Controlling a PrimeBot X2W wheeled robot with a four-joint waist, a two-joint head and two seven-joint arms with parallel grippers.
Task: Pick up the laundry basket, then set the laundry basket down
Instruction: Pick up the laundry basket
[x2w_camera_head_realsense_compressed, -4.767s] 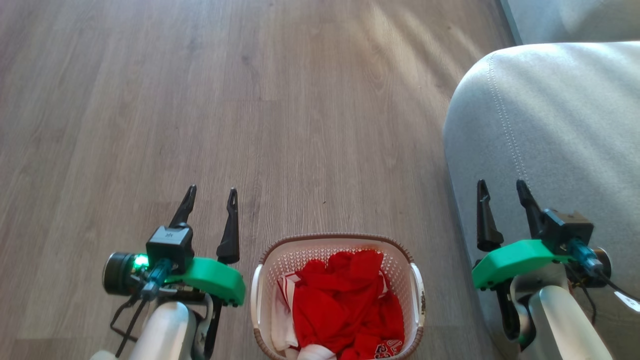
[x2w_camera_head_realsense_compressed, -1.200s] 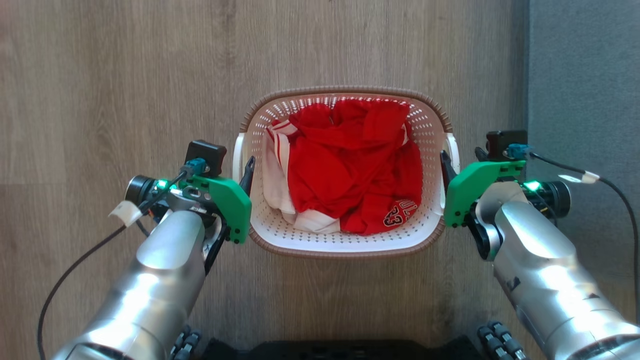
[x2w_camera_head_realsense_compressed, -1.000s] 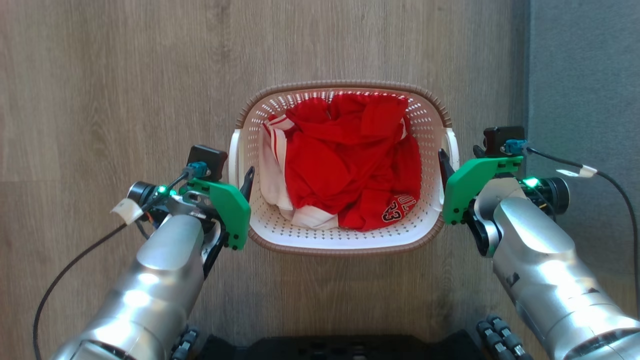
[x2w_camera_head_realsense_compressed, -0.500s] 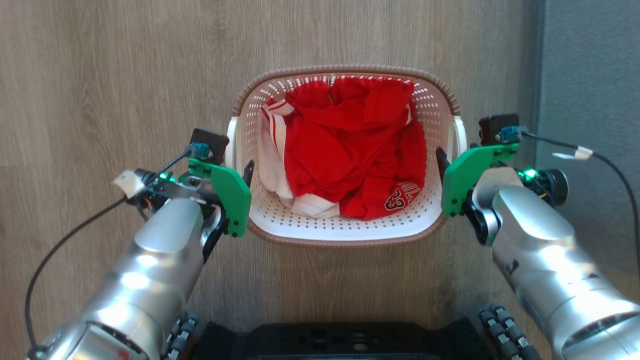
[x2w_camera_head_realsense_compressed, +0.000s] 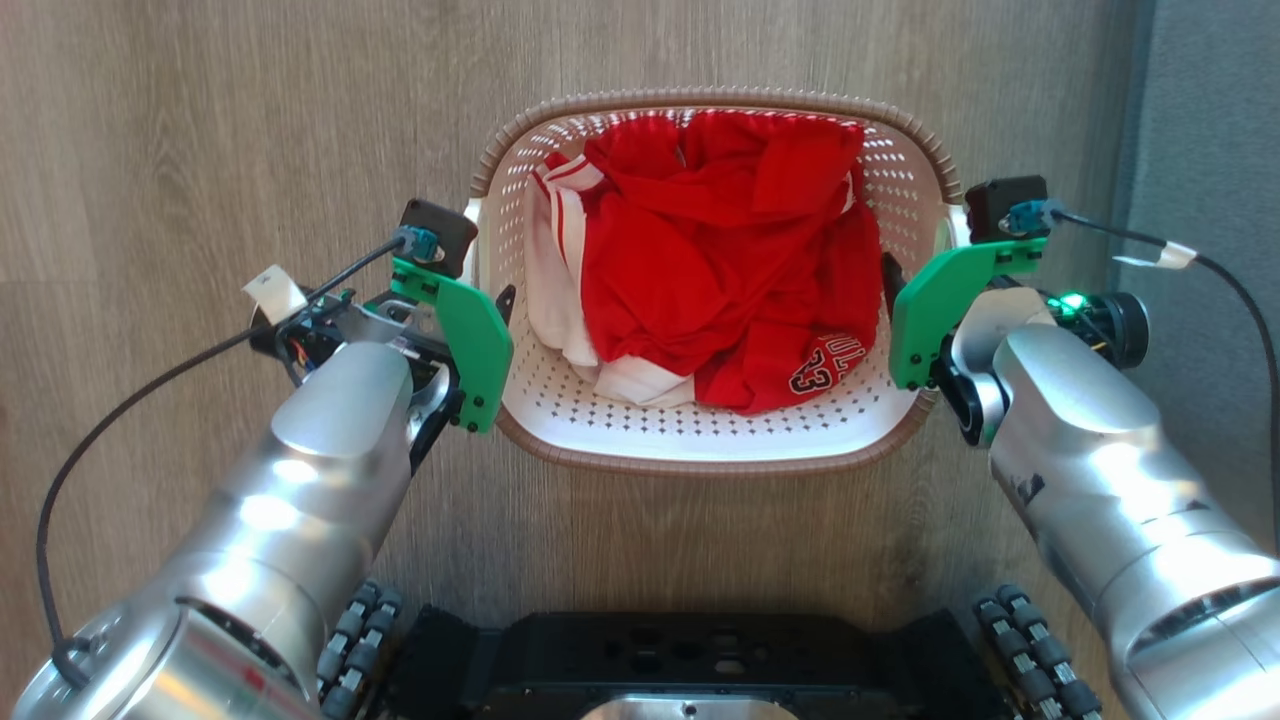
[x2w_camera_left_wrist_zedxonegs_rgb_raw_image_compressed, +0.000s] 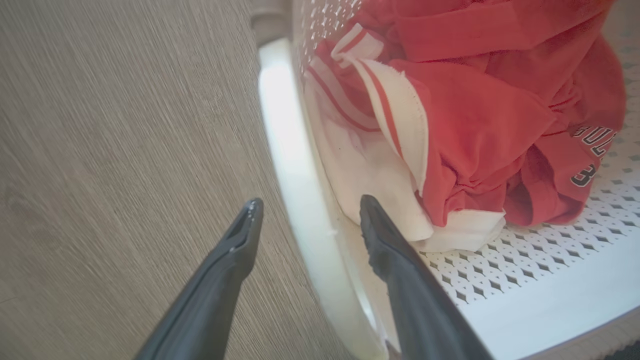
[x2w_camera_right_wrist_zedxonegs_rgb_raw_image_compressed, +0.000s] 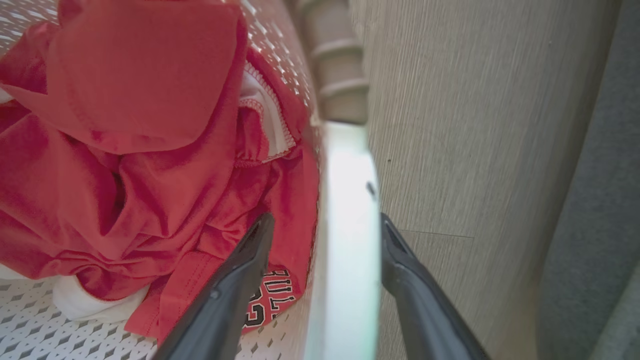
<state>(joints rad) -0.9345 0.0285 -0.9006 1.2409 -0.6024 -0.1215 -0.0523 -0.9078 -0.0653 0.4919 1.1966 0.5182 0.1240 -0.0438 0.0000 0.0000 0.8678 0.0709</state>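
straddling the side handles, both sets of fingers stand wide and clamp nothing.

item: the laundry basket (x2w_camera_head_realsense_compressed: 700, 440), white perforated, brown rim, over the wood floor (x2w_camera_head_realsense_compressed: 250, 120) between the two arms, just ahead of the robot's dark base (x2w_camera_head_realsense_compressed: 680, 660). whether it rests on the floor or hangs just off it cannot be told.

left gripper (x2w_camera_left_wrist_zedxonegs_rgb_raw_image_compressed: 310, 202): one finger inside the wall, one outside, the left handle (x2w_camera_left_wrist_zedxonegs_rgb_raw_image_compressed: 285, 130) between them.

right gripper (x2w_camera_right_wrist_zedxonegs_rgb_raw_image_compressed: 325, 220): same arrangement about the right handle (x2w_camera_right_wrist_zedxonegs_rgb_raw_image_compressed: 350, 175), outer finger touching it or nearly so.

handling note: the likely step is the pick-up. seat both pairs of fingers evenly under the handles, then raise both arms together and level so the load does not tip.

contents: red clothes (x2w_camera_head_realsense_compressed: 720, 260) with white trim, loose and heaped. the inner fingers lie beside the cloth and may snag it.

surroundings: grey fabric-looking surface (x2w_camera_head_realsense_compressed: 1210, 120) just beside the right arm, leaving little room on that side. the wrist cable (x2w_camera_head_realsense_compressed: 1100, 229) trails over it.
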